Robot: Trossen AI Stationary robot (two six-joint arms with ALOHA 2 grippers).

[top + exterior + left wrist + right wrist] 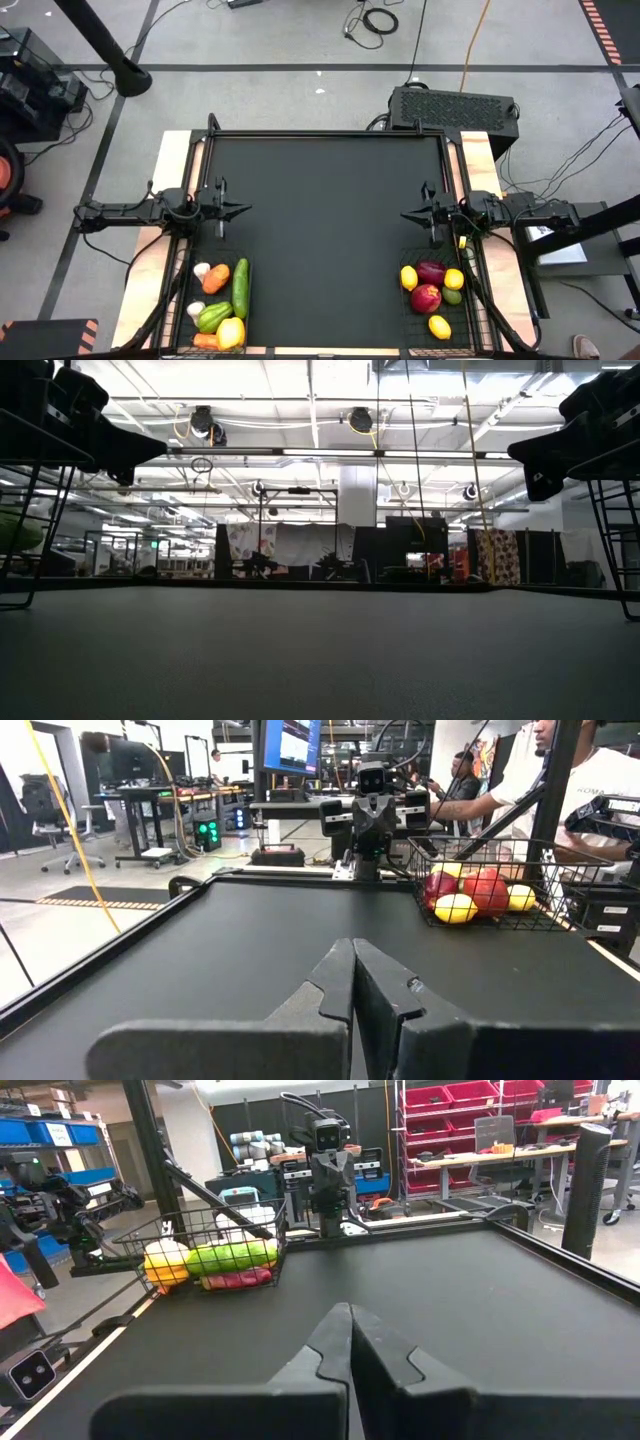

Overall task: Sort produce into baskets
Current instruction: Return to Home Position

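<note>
Both arms rest at the table's [320, 230] side edges. The left gripper [240, 209] and right gripper [408, 213] each have their fingers pressed together on nothing. The near-left basket [222, 250] holds the cucumber [240, 287], carrots [217, 277], garlic [201, 270] and peppers [214, 316]. The near-right basket [410, 325] holds lemons [409, 277], a red apple [425, 298] and a darker piece [431, 269], possibly a plum.

Carrot [205, 341] partly under yellow pepper [231, 332]
</note>
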